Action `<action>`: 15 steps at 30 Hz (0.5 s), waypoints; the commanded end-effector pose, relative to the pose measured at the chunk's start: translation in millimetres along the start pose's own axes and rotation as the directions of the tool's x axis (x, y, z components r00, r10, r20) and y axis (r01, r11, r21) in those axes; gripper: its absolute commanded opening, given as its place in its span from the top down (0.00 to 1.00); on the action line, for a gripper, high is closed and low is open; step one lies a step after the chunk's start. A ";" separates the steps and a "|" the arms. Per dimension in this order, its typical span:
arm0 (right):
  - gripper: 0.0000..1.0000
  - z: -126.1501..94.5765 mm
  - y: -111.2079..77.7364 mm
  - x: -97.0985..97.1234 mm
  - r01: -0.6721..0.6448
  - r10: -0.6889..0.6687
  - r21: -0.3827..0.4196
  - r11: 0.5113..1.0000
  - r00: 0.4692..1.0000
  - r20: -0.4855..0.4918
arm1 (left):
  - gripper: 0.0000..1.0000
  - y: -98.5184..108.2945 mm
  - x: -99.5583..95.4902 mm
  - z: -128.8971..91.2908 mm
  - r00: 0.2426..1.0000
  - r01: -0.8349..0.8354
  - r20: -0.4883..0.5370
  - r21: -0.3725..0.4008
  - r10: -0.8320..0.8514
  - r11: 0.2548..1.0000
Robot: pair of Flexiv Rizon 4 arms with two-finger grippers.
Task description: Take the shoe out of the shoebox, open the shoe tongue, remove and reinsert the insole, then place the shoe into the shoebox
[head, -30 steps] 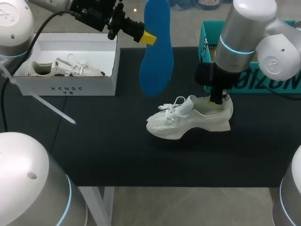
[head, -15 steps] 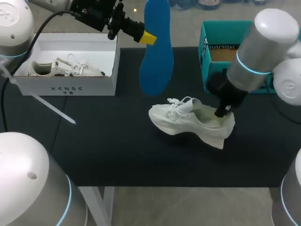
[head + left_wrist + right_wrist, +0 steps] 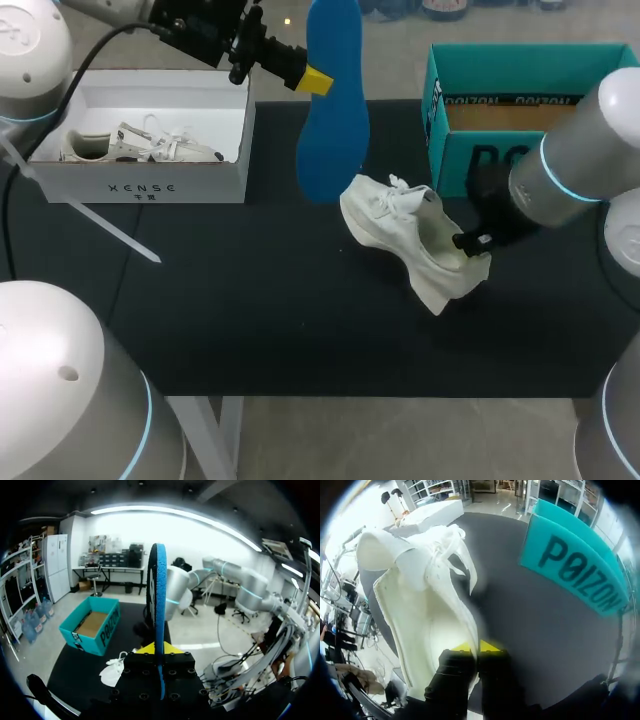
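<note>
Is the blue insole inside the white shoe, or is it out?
Out. The left gripper holds the blue insole upright in the air, apart from the white shoe, which the right gripper grips at its heel.

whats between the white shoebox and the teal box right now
In the head view, the blue insole hangs there from the left gripper. Slightly nearer, the white shoe sits tilted in the right gripper, over the black table.
</note>
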State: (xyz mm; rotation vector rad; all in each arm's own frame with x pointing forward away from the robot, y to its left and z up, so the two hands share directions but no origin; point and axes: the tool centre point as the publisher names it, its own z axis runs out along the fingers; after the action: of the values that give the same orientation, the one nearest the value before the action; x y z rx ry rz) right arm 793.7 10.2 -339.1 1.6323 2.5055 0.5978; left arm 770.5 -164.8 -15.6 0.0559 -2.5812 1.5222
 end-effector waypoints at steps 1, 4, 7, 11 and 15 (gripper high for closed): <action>1.00 -0.3 -5.3 0.4 -0.083 0.083 -0.078 0.994 0.997 0.001 | 1.00 0.3 0.0 0.2 1.000 0.000 0.000 0.000 0.000 1.000; 1.00 -0.3 -5.3 0.4 -0.083 0.083 -0.078 0.994 0.997 0.001 | 1.00 0.3 0.0 0.2 1.000 0.000 0.000 0.000 0.000 1.000; 1.00 1.2 -13.3 9.2 -0.148 0.150 -0.053 0.988 0.988 0.030 | 1.00 0.3 0.0 0.2 1.000 0.000 0.000 0.000 0.000 1.000; 1.00 2.4 -25.2 24.5 -0.195 0.198 -0.037 0.980 0.976 0.091 | 1.00 0.3 0.0 0.2 1.000 0.000 0.000 0.000 0.000 1.000; 1.00 2.0 -32.5 37.3 -0.243 0.245 -0.034 0.969 0.957 0.155 | 1.00 0.3 0.0 0.2 1.000 0.000 0.000 0.000 0.000 1.000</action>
State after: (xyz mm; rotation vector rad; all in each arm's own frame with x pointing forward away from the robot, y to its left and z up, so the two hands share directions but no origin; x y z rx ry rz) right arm 758.0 20.3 -352.8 1.9163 2.2698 0.5671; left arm 770.5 -164.7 -15.6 0.0561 -2.5812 1.5223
